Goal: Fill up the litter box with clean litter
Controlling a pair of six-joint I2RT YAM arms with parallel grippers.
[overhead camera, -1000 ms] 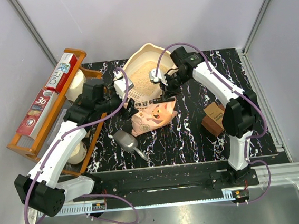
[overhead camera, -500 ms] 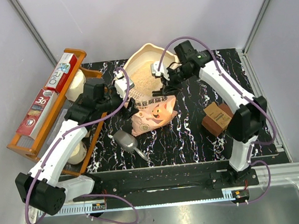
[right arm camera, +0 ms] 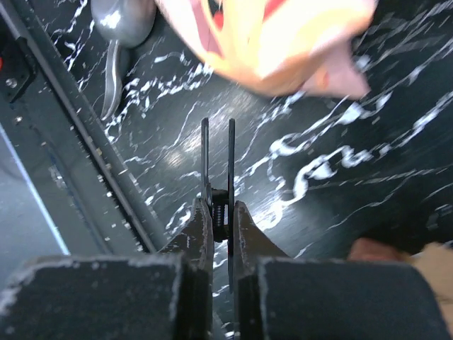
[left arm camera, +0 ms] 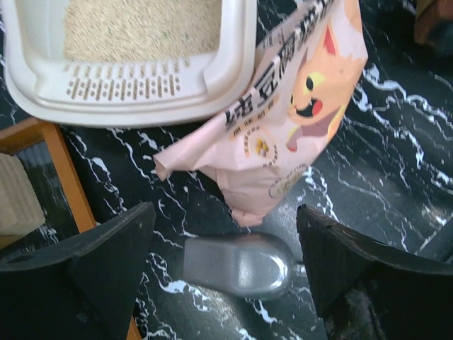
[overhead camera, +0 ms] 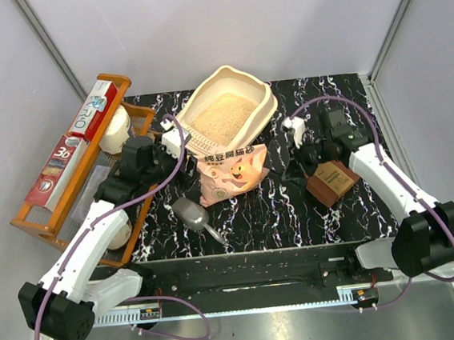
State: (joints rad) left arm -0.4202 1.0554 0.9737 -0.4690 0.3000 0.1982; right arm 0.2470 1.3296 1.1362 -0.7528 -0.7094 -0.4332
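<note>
The cream litter box (overhead camera: 262, 102) stands at the back centre with pale clean litter (overhead camera: 220, 116) inside; both show in the left wrist view, the box (left arm camera: 233, 64) and the litter (left arm camera: 134, 28). The pink cat bag (overhead camera: 231, 173) lies against its near rim. My left gripper (overhead camera: 164, 144) is open and empty, hovering above a grey scoop (left arm camera: 241, 265) that shows between its fingers (left arm camera: 92, 262). My right gripper (overhead camera: 299, 151) is right of the bag, over the table, shut on a thin black clip (right arm camera: 217, 163).
The orange wooden rack (overhead camera: 51, 223) with boxes and cream jars stands at the left. A brown box (overhead camera: 333, 182) lies just right of the right gripper. The grey scoop (overhead camera: 193, 213) lies near the front, left of the bag. A metal rail runs along the table's near edge.
My right arm has swung from above the litter box to the right and nearer, beside the brown box. The left gripper has drawn back a little. The litter box now shows whole.
</note>
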